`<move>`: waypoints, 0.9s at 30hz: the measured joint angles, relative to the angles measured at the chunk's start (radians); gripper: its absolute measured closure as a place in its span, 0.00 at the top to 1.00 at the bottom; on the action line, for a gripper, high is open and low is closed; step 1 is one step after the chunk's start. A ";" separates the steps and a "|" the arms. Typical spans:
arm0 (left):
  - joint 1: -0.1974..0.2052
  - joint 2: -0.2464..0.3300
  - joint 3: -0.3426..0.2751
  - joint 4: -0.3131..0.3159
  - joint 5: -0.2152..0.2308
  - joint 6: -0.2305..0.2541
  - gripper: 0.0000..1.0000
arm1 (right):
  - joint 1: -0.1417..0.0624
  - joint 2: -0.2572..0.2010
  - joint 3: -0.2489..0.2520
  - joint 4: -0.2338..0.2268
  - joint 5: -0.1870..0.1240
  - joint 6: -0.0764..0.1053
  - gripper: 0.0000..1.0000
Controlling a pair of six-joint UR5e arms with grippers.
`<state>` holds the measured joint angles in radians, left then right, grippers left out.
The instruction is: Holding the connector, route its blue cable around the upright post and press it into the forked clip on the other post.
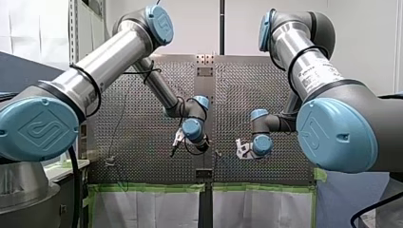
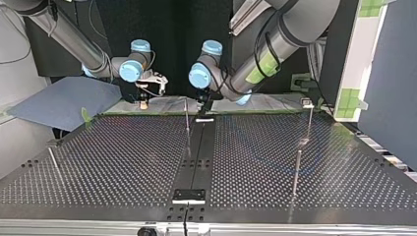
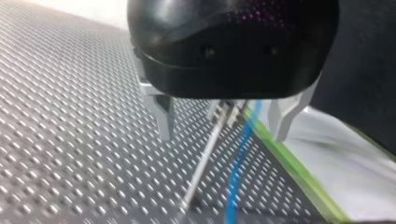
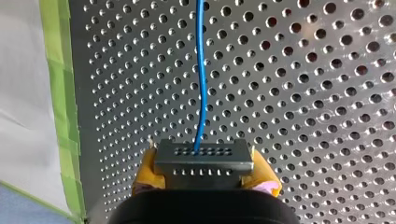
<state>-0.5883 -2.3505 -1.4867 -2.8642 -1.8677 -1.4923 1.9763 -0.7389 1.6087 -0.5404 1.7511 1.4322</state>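
R gripper [image 4: 205, 173]: yellow pads [image 4: 145, 170] clamped on grey connector [image 4: 204, 156], w/ blue cable [image 4: 201, 79] leaving its face and running ahead over perforated table [image 4: 303, 93]. L gripper [image 3: 222, 135]: metal fingers [image 3: 163, 116] spread wide, nothing gripped; thin post [image 3: 201, 168] and cable seen in the gap just beyond the tips, side by side, contact unclear. Top view: both grippers by table's far edge, post approx. between them.
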 joint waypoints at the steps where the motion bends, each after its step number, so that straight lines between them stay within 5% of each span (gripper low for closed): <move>1: -0.006 0.009 -0.009 0.009 0.004 -0.003 1.00 | 0.000 0.000 0.000 0.000 0.000 0.001 0.00; 17: -0.150 0.045 -0.168 0.085 -0.080 -0.120 1.00 | -0.007 0.000 0.000 0.005 -0.008 0.016 0.00; 27: -0.141 0.044 -0.191 0.175 -0.120 -0.146 1.00 | -0.008 0.000 0.000 0.005 -0.019 0.022 0.00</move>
<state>-0.7294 -2.3062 -1.6775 -2.6888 -1.9879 -1.6380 1.9687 -0.7389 1.6087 -0.5355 1.7322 1.4543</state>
